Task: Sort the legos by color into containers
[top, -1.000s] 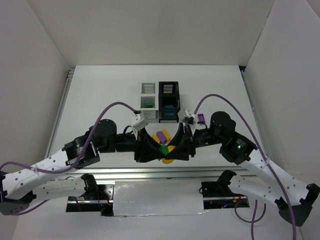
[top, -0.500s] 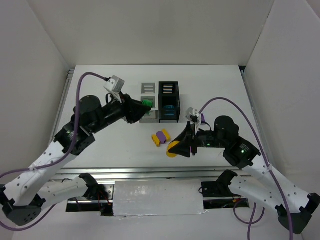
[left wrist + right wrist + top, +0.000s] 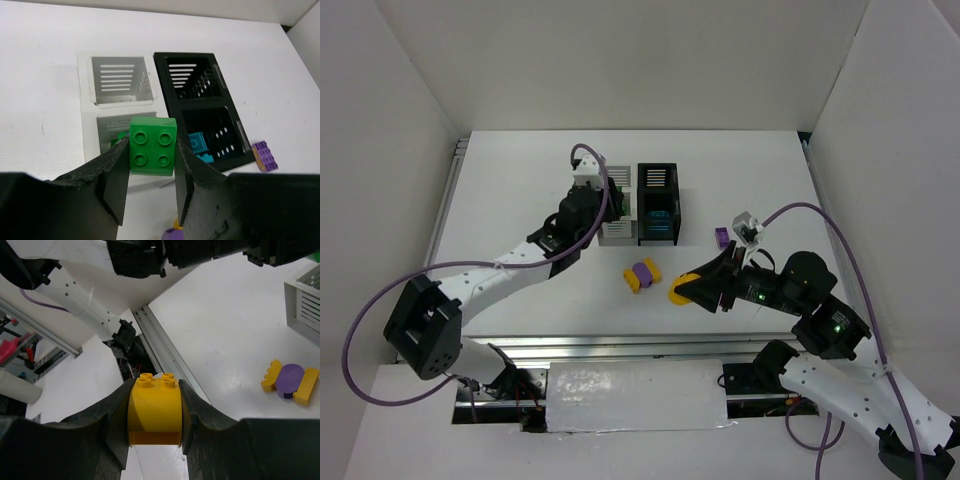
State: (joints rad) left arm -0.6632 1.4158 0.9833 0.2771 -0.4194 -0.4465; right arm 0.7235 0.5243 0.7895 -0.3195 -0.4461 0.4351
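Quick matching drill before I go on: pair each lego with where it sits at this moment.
Things:
1 green lego
2 yellow lego
3 cyan lego
4 lone purple lego

Places:
A in the near black bin
B in the left gripper
C loose on the table
D in the right gripper

Pairs: 1-B, 2-D, 3-A, 4-C
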